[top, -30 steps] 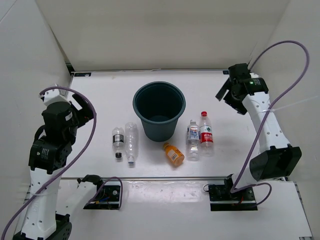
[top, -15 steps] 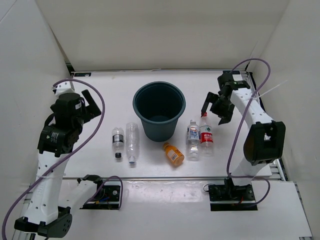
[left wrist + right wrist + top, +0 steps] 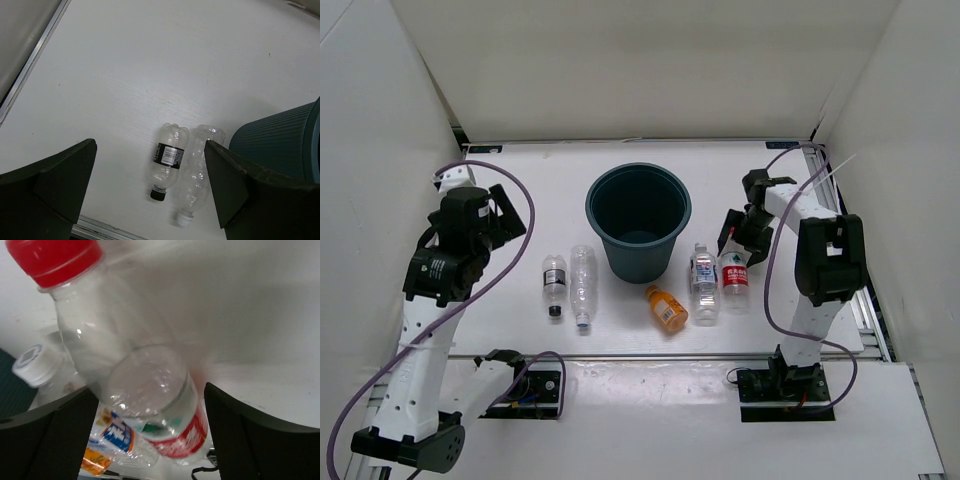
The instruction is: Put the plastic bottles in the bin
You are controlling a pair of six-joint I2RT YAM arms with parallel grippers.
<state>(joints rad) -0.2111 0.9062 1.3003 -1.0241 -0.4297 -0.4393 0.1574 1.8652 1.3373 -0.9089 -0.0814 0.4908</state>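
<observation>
White tabletop (image 3: 530, 175) inside white walls; bin (image 3: 638, 168) upright at centre; all five bottles lying outside it. Black-capped bottle (image 3: 167, 167) and plain bottle (image 3: 194, 182) side by side left of bin; orange bottle (image 3: 667, 307) just in front; blue-label bottle (image 3: 704, 282) and red-label bottle (image 3: 125, 355) to the right. Right gripper (image 3: 736, 232) down over the red-label bottle's cap end, jaws spread wide either side, nothing clamped. Left gripper (image 3: 498, 213) wide open, holding nothing, high up to the left of the left pair. Step judged: first pick, approach. Next: close, lift, carry over rim, release.
</observation>
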